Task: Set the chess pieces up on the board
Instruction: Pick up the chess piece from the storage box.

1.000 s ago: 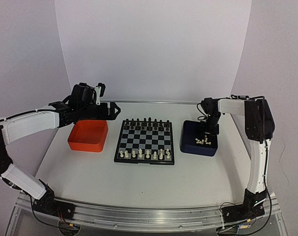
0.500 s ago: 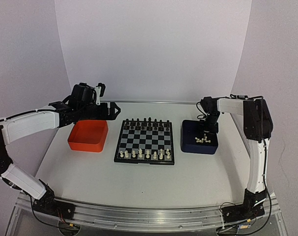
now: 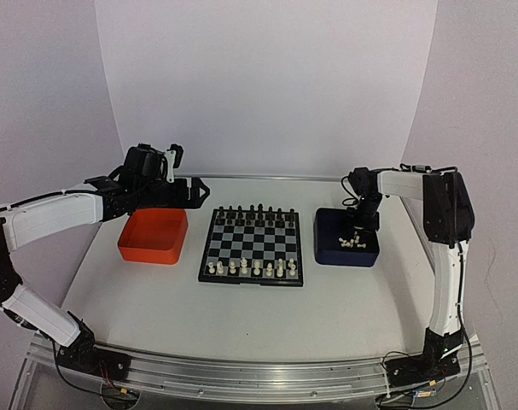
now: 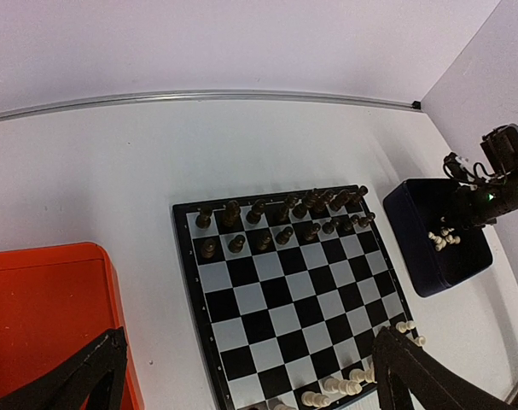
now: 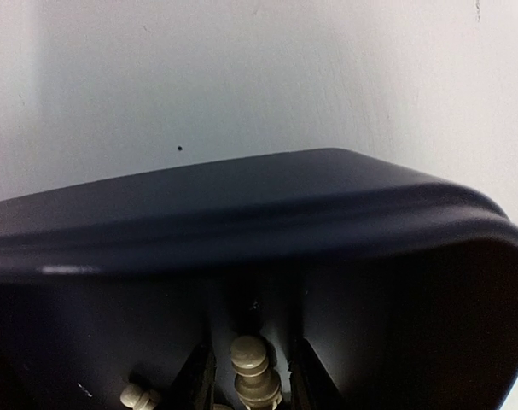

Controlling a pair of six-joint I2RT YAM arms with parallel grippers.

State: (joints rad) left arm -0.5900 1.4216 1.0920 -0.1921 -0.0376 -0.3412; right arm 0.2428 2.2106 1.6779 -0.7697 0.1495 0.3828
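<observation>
The cream piece (image 5: 250, 363) is standing in the blue tray (image 5: 241, 213), bottom centre of the right wrist view. My right fingers (image 5: 199, 383) are flanking it, narrowly apart, not yet pinching. I am aiming to squeeze squarely on its stem. Left fingers (image 4: 79, 376) are hanging wide apart.

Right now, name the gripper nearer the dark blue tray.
Right. The right gripper reaches into the dark blue tray around a cream-white piece; the left gripper hangs near the orange tray, across the chessboard.
</observation>
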